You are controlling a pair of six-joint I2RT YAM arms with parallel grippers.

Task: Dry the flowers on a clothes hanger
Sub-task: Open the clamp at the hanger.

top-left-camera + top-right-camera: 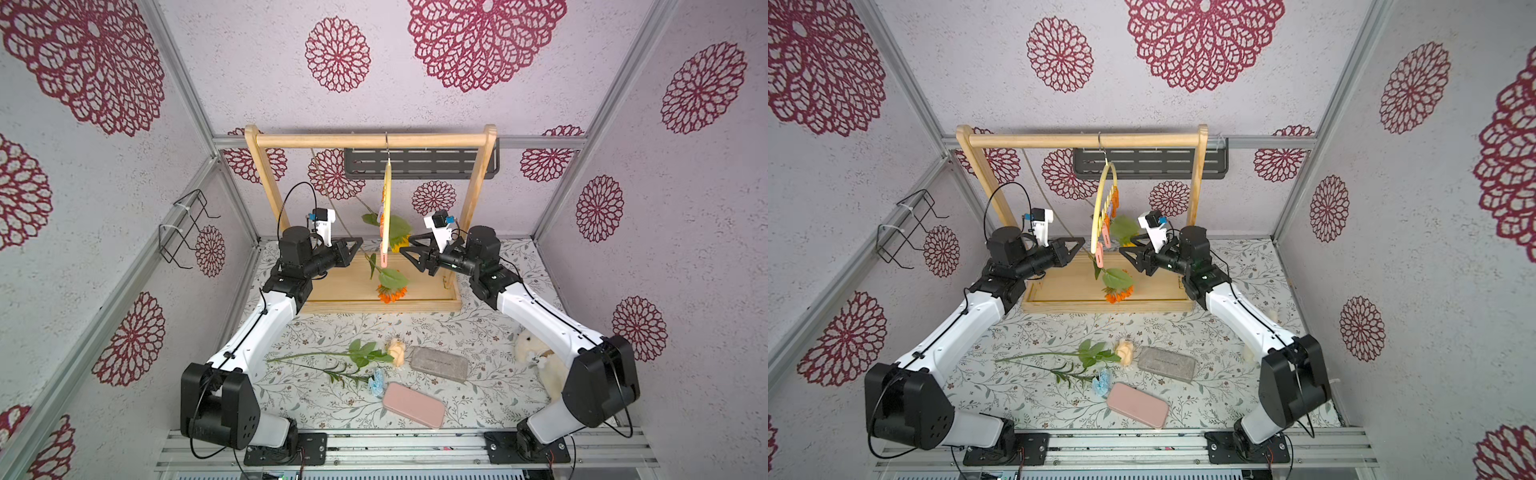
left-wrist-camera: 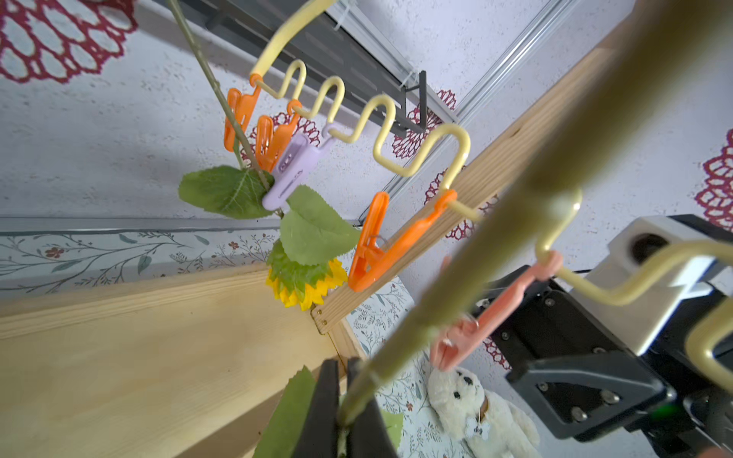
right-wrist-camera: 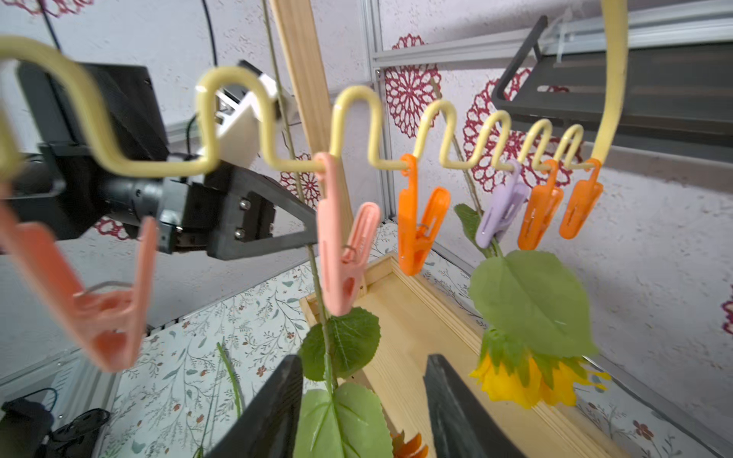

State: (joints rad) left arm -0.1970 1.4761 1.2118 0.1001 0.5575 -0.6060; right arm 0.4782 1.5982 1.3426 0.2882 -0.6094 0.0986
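Left gripper [image 1: 358,244] — clamped on orange flower [image 1: 390,293] stem; right gripper [image 1: 405,246] — jaws parted; both arms stretched forward, raised.

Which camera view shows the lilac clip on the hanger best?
The left wrist view: the lilac clip is large, sharp and unobstructed, on the sunflower stem. The right wrist view shows it smaller. In both top views it is too small to tell.

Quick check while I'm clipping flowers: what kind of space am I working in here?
Seemingly a staged robot test booth, not a real home: wallpapered panels on aluminium framing, two arms bolted to a metal base rail, and a tabletop wooden rack holding the clothes hanger.
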